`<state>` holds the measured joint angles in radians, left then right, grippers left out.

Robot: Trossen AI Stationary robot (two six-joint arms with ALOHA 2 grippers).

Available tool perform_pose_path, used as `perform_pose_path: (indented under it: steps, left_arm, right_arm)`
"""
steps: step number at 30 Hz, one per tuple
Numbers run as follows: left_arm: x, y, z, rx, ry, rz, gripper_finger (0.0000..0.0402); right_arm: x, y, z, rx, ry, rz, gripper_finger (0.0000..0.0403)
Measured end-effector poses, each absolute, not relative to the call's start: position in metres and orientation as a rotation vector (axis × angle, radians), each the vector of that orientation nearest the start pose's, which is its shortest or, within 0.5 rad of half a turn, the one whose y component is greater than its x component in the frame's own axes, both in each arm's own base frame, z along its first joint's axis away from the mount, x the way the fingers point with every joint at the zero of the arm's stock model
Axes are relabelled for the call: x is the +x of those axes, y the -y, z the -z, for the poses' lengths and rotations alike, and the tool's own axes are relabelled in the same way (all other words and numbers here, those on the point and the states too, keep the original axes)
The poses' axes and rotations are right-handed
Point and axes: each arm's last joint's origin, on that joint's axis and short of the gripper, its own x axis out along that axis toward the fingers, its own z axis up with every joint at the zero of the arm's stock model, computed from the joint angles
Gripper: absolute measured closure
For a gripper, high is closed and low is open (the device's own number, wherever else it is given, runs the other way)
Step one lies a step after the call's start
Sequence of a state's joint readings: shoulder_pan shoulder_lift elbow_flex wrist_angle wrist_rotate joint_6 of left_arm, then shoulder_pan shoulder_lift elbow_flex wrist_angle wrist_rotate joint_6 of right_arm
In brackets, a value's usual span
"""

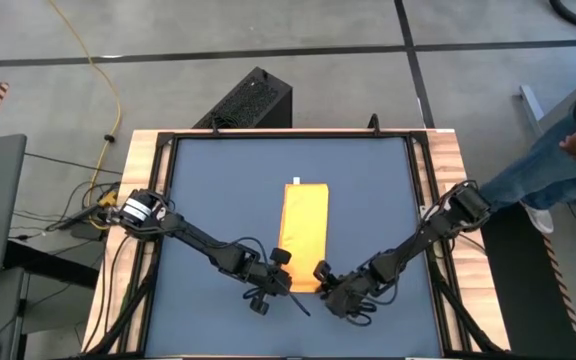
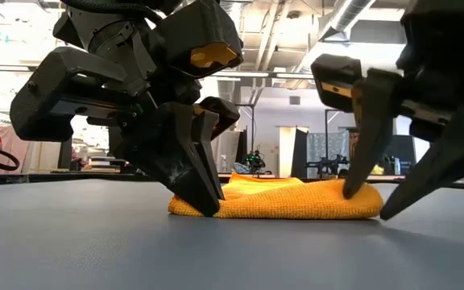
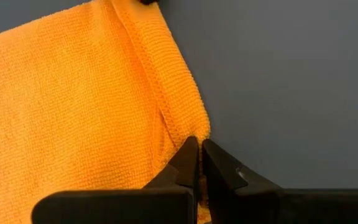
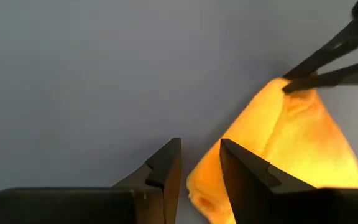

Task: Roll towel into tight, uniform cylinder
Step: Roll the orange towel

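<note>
Just one towel (image 1: 304, 236), two hands

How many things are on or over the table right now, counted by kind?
Yellow towel, folded into a strip: 1
Dark blue mat under it: 1
Grippers at the towel's near end, left gripper and right gripper: 2
Total: 4

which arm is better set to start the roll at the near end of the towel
Left, probably. The left pincer is nearly shut on the towel at its near corner seam. The right pincer is open, one finger over its corner, gripping nothing yet.
</note>
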<state>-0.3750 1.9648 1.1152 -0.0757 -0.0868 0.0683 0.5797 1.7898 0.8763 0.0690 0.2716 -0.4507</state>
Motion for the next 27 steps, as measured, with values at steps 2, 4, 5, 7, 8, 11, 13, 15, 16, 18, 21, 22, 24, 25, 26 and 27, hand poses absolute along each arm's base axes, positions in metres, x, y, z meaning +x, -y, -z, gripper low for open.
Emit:
perform_pose_path:
  steps: [2, 4, 5, 7, 8, 11, 13, 15, 16, 18, 21, 22, 24, 25, 26, 27]
  left_arm:
    - [0.360, 0.139, -0.126, 0.277, -0.897, 0.298, 0.0401]
    - [0.360, 0.139, -0.125, 0.276, -0.900, 0.302, 0.0401]
    - [0.360, 0.139, -0.125, 0.275, -0.900, 0.304, 0.0401]
    - [0.360, 0.139, -0.125, 0.276, -0.900, 0.309, 0.0401]
    - [0.360, 0.139, -0.125, 0.274, -0.898, 0.310, 0.0401]
    - [0.360, 0.139, -0.125, 0.275, -0.899, 0.311, 0.0401]
    - [0.360, 0.139, -0.125, 0.274, -0.900, 0.315, 0.0401]
    - [0.360, 0.139, -0.125, 0.273, -0.900, 0.317, 0.0401]
    - [0.360, 0.139, -0.125, 0.273, -0.900, 0.317, 0.0401]
    - [0.360, 0.139, -0.125, 0.272, -0.899, 0.318, 0.0401]
    - [0.360, 0.139, -0.125, 0.272, -0.899, 0.318, 0.0401]
    - [0.360, 0.139, -0.125, 0.272, -0.899, 0.318, 0.0401]
    - [0.360, 0.139, -0.125, 0.272, -0.899, 0.318, 0.0401]
    - [0.360, 0.139, -0.125, 0.272, -0.899, 0.318, 0.0401]
    - [0.360, 0.139, -0.125, 0.272, -0.899, 0.319, 0.0401]
    - [0.360, 0.139, -0.125, 0.272, -0.899, 0.319, 0.0401]
  right_arm:
    - [0.289, -0.180, -0.135, -0.778, -0.700, -0.462, 0.0266]
    - [0.289, -0.180, -0.137, -0.781, -0.693, -0.448, 0.0266]
    - [0.289, -0.180, -0.137, -0.784, -0.697, -0.446, 0.0266]
    - [0.288, -0.179, -0.136, -0.793, -0.711, -0.440, 0.0266]
    - [0.288, -0.179, -0.135, -0.799, -0.724, -0.441, 0.0266]
    - [0.284, -0.176, -0.132, -0.818, -0.778, -0.434, 0.0266]
    - [0.284, -0.175, -0.132, -0.803, -0.792, -0.425, 0.0266]
    - [0.283, -0.175, -0.132, -0.779, -0.801, -0.414, 0.0266]
    - [0.283, -0.175, -0.131, -0.772, -0.804, -0.409, 0.0266]
    - [0.284, -0.173, -0.131, -0.755, -0.809, -0.398, 0.0267]
    - [0.287, -0.168, -0.131, -0.702, -0.823, -0.363, 0.0274]
    - [0.288, -0.166, -0.131, -0.682, -0.828, -0.350, 0.0279]
    - [0.290, -0.163, -0.131, -0.634, -0.839, -0.323, 0.0294]
    - [0.291, -0.161, -0.131, -0.608, -0.843, -0.311, 0.0305]
    - [0.291, -0.160, -0.131, -0.580, -0.851, -0.299, 0.0317]
    - [0.292, -0.159, -0.130, -0.547, -0.861, -0.292, 0.0330]
